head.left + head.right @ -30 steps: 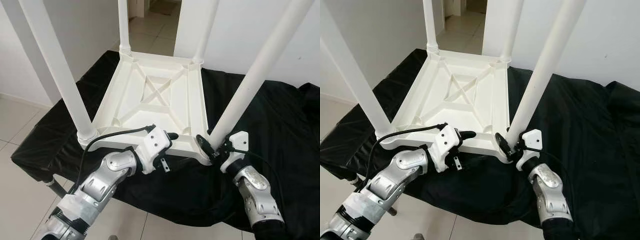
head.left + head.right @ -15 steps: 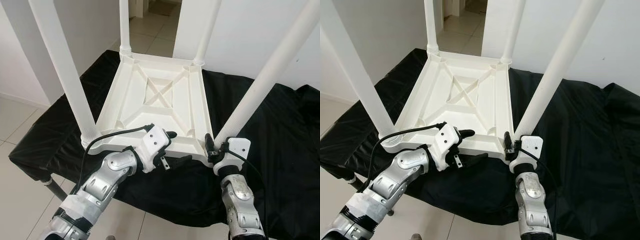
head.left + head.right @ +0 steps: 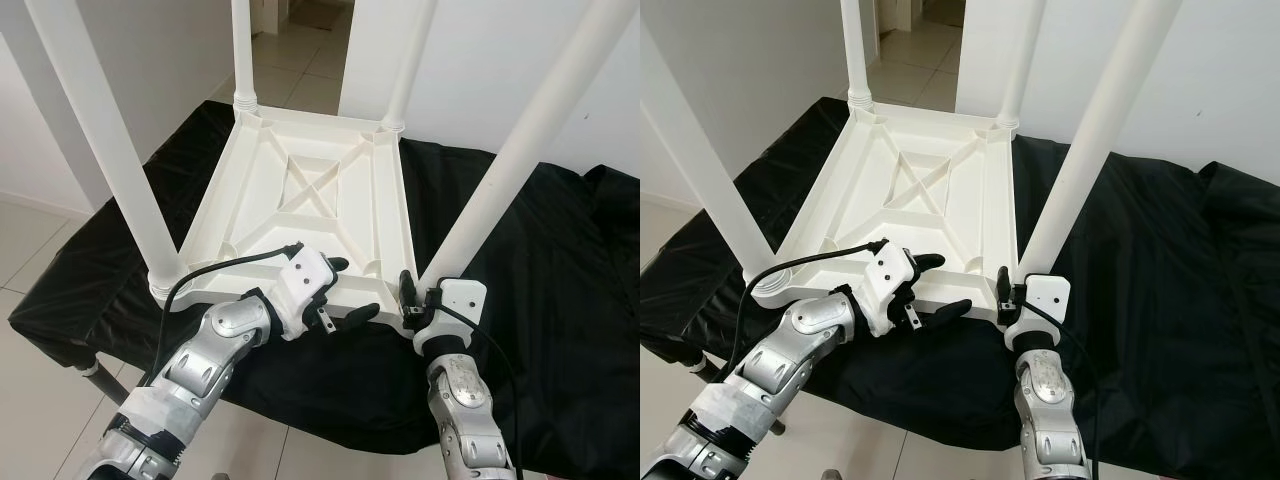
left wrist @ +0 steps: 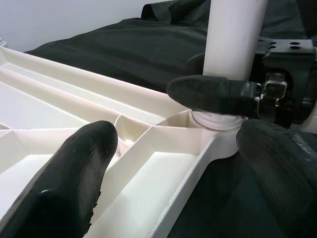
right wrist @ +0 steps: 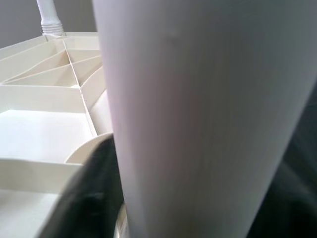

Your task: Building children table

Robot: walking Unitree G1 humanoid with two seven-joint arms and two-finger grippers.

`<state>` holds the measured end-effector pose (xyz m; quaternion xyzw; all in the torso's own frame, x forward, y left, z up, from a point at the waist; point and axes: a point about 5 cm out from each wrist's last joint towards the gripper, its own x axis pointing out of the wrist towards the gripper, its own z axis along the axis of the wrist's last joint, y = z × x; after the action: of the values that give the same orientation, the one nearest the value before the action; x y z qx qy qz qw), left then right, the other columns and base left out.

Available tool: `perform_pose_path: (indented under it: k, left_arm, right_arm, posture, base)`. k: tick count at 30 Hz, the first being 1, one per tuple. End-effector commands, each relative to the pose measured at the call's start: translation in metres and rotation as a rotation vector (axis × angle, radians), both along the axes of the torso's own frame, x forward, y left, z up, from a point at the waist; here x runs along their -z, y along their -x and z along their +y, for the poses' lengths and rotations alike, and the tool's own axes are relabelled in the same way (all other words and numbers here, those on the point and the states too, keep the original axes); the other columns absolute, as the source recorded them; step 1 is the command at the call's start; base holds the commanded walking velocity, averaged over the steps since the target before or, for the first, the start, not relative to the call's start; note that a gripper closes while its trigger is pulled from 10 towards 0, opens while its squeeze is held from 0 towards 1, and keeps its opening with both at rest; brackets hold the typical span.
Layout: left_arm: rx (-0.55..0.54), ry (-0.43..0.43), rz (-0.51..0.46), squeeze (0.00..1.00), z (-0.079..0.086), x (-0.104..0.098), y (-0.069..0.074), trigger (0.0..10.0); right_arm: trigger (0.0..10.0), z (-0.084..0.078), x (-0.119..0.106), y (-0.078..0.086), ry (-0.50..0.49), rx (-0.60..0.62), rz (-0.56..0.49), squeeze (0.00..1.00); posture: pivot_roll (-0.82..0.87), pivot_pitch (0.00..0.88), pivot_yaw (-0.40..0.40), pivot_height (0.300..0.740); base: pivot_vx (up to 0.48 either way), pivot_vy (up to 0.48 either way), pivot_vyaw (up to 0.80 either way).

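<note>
A white plastic children's table (image 3: 300,195) lies upside down on a black cloth, its legs pointing up. My left gripper (image 3: 348,290) is open astride the near rim, one finger (image 4: 84,163) inside the underside and the other outside, below the rim. My right gripper (image 3: 418,300) is shut on the base of the near right leg (image 3: 500,170), just above its socket. That leg (image 5: 198,114) stands very close in the right wrist view, with a dark finger (image 5: 94,198) beside it. The right gripper's finger (image 4: 208,94) crosses the leg's base in the left wrist view.
The black cloth (image 3: 560,260) covers a low stand and hangs over its edges, with tiled floor (image 3: 40,260) around it. The near left leg (image 3: 100,130) and the two far legs (image 3: 243,50) rise high. White walls and a doorway lie behind.
My right gripper has turned a little at the leg's base. My left gripper's lower finger has come up nearer the rim.
</note>
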<state>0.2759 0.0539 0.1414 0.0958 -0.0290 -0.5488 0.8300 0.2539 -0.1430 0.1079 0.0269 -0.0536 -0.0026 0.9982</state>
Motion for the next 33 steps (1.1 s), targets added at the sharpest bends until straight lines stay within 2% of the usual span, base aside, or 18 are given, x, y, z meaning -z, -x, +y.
perform_pose_path:
  k: [1, 6, 9, 12, 13, 14, 15, 19, 21, 22, 27, 28, 33]
  left_arm:
    - [-0.007, -0.011, -0.013, 0.00, 0.001, 0.000, 0.001, 10.0]
    - [-0.019, 0.007, 0.002, 0.00, 0.001, -0.003, 0.002, 10.0]
    - [-0.028, 0.002, 0.026, 0.00, 0.001, -0.003, 0.005, 10.0]
    - [-0.026, -0.004, 0.025, 0.00, 0.002, -0.003, 0.007, 10.0]
    - [-0.019, 0.000, 0.033, 0.00, 0.002, -0.003, 0.009, 10.0]
    - [-0.017, 0.004, 0.036, 0.00, 0.003, -0.003, 0.010, 10.0]
    - [-0.025, 0.000, 0.031, 0.00, 0.004, -0.002, 0.011, 10.0]
    - [-0.039, -0.006, 0.022, 0.00, 0.005, 0.000, 0.012, 10.0]
    - [-0.071, 0.015, 0.000, 0.00, 0.007, 0.000, 0.012, 10.0]
    - [-0.123, 0.016, 0.003, 0.00, 0.009, 0.004, 0.009, 10.0]
    - [-0.178, 0.032, -0.003, 0.00, 0.012, 0.006, 0.008, 10.0]
    - [-0.216, 0.046, -0.037, 0.00, 0.014, 0.007, 0.006, 10.0]
    - [-0.271, 0.081, 0.018, 0.00, 0.020, 0.011, 0.001, 10.0]
  right_arm:
    - [10.0, -0.004, -0.001, 0.002, 0.000, -0.021, -0.001, 1.00]
    - [10.0, -0.012, -0.004, 0.004, 0.010, -0.055, -0.010, 1.00]
    - [10.0, -0.020, -0.009, 0.005, 0.018, -0.158, -0.025, 1.00]
    - [10.0, -0.023, -0.011, 0.004, 0.044, -0.184, -0.029, 1.00]
    - [10.0, -0.025, -0.011, 0.004, 0.045, -0.202, -0.034, 0.81]
    - [10.0, -0.026, -0.012, 0.004, 0.046, -0.221, -0.037, 0.81]
    - [10.0, -0.028, -0.012, 0.004, 0.054, -0.258, -0.043, 0.00]
    - [10.0, -0.027, -0.011, 0.004, 0.052, -0.285, -0.047, 0.00]
    - [10.0, -0.027, -0.009, 0.004, 0.044, -0.298, -0.056, 0.00]
    - [10.0, -0.026, -0.008, 0.005, 0.049, -0.301, -0.073, 0.00]
    - [10.0, -0.022, -0.004, 0.007, 0.050, -0.297, -0.092, 0.00]
    - [10.0, -0.020, 0.001, 0.007, 0.049, -0.268, -0.089, 0.00]
    - [10.0, -0.017, 0.005, 0.006, 0.040, -0.261, -0.092, 0.00]
  posture:
    - [-0.07, 0.000, -0.058, 0.740]
    - [-0.06, 0.000, -0.055, 0.740]
    - [-0.05, 0.000, -0.054, 0.740]
    - [-0.05, 0.000, -0.054, 0.740]
    - [-0.05, 0.000, -0.059, 0.740]
    - [-0.05, 0.000, -0.059, 0.740]
    - [-0.04, 0.000, -0.063, 0.740]
    - [-0.04, 0.000, -0.064, 0.740]
    - [-0.04, 0.000, -0.066, 0.740]
    - [-0.04, 0.000, -0.063, 0.740]
    - [-0.04, 0.000, -0.057, 0.740]
    - [-0.04, 0.000, -0.053, 0.740]
    - [-0.06, 0.000, -0.030, 0.740]
  base:
    - [0.000, 0.000, 0.00]
    - [0.000, 0.000, 0.00]
    - [0.000, 0.000, 0.00]
    - [0.000, 0.000, 0.00]
    - [0.000, 0.000, 0.00]
    - [0.000, 0.000, 0.00]
    - [0.000, 0.000, 0.00]
    - [0.000, 0.000, 0.00]
    - [0.000, 0.000, 0.00]
    - [0.000, 0.000, 0.00]
    - [0.000, 0.000, 0.00]
    - [0.000, 0.000, 0.00]
    - [0.000, 0.000, 0.00]
